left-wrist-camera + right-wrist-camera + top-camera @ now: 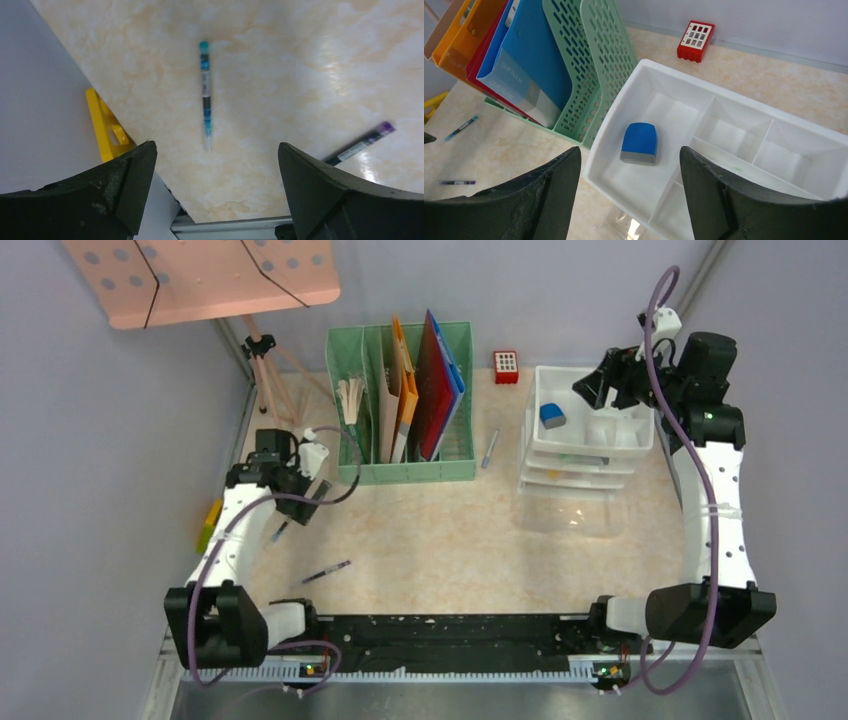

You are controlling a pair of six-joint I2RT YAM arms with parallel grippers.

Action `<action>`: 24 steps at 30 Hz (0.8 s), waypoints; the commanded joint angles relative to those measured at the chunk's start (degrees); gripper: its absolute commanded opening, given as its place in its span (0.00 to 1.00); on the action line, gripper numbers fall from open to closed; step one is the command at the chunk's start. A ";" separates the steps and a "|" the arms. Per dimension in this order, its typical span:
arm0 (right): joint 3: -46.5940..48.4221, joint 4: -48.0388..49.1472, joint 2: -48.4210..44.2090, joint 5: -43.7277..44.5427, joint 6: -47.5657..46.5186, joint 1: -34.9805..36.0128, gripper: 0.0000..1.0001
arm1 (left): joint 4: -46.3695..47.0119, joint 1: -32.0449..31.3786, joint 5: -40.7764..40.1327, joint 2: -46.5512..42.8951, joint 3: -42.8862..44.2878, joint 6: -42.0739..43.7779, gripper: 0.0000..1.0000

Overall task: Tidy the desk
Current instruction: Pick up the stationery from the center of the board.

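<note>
Desk [450, 530] seen below spread jaws | left gripper [216, 152] held low over teal pen [205, 90] | right gripper [630, 155] held above white organiser [724, 97]

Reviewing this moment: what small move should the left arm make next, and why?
Probably lower the left gripper straight down and close on the teal pen. Its jaws stand open and empty. The pen lies loose on the desk, centred between them and crosswise to their closing line. The purple pen lies well off to the side.
</note>
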 commanded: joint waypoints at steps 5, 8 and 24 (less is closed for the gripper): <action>-0.20 2.60 -3.41 -2.11 -0.07 0.26 0.71 | 5.80 17.15 3.25 10.57 -0.13 5.54 0.94; 0.18 1.68 -3.22 -1.68 -0.25 0.26 0.70 | 6.77 19.18 5.25 15.27 0.11 6.15 0.91; 1.07 -1.07 -3.46 -0.32 -0.14 0.26 0.70 | 9.16 20.96 8.80 26.03 -0.16 8.54 0.66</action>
